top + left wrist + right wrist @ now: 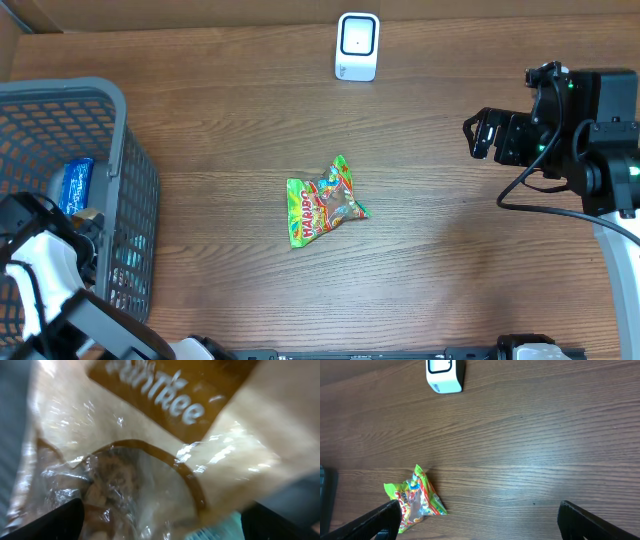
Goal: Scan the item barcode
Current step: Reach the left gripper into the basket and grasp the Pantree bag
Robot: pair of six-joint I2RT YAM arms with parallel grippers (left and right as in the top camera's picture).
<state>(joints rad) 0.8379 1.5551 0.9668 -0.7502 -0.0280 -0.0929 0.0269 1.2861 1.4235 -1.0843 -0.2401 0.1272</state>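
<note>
- Snack bag (150, 445), tan with a clear window, is seen inside the grey basket (60, 86) at the left edge of the tabletop (450, 280), where it fills the left wrist view.
- Left hand (162, 507) is held wide open over the bag, with one finger to each side. Nothing is gripped, and contact cannot be confirmed.
- Right hand (482, 135) is spread fully open and empty above bare wood, well apart from the basket.
- Bag is judged light, soft and crinkly, with a glossy, slippery film. Loose contents are likely to shift and could be crushed if pinched at the window.
- Hold is best taken at a flat sealed edge, so that the printed faces are kept uncovered for the white scanner (357, 46) at the far edge.
- Green candy bag (325, 203) is seen lying mid-tabletop, touched by neither hand.
</note>
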